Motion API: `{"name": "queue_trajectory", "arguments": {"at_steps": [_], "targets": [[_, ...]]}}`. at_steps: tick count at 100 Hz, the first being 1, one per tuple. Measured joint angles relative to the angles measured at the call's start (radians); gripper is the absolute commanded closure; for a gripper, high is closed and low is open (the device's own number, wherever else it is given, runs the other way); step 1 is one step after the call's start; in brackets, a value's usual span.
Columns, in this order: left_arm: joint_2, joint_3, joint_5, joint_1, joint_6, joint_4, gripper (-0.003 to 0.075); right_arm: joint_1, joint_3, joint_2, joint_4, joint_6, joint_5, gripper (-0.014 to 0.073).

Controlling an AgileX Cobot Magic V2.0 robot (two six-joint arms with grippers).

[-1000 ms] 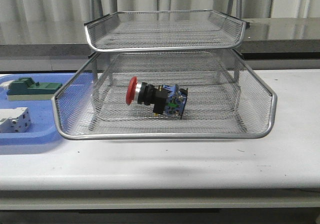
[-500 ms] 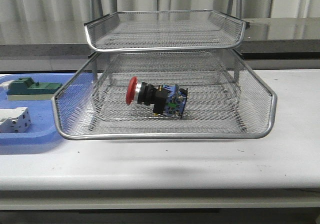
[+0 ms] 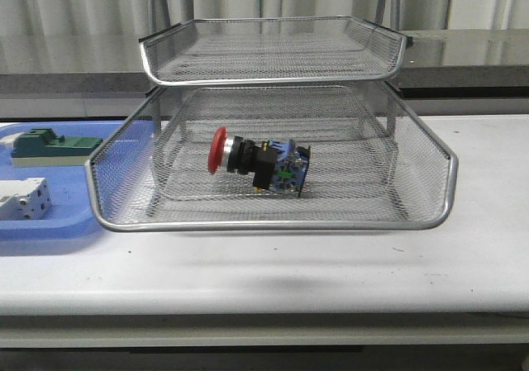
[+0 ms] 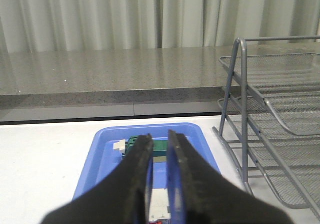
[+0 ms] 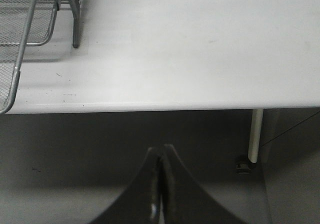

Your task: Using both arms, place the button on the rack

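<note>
The button [image 3: 259, 165] lies on its side in the lower pulled-out tray of the rack [image 3: 273, 222], well ahead of both tools, so placing looks finished. Left tool [image 4: 159, 149] narrow, empty, above the blue tray [image 4: 102, 149] holding the green block [image 3: 51, 147]. Right tool [image 5: 160, 156] closed, off the worktop [image 5: 200, 44] edge.

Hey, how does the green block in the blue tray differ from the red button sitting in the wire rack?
The green block is low, flat and boxy; the button is rounder, with a red mushroom cap, black collar and blue-black end. The green block rests flat in the blue tray; the button lies on its side, cap pointing left, in the lower tier of the rack. Both are small parts, and neither is held.
</note>
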Motion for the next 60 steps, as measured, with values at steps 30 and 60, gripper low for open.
{"name": "queue_trajectory", "arguments": {"at_steps": [30,60], "targets": [[0.0,0.0,-0.002,0.0,-0.001,0.0,0.0741,0.0,0.0,0.0,0.0,0.0,0.0,0.0662],[0.0,0.0,-0.002,0.0,-0.001,0.0,0.0741,0.0,0.0,0.0,0.0,0.0,-0.025,0.0662]]}}
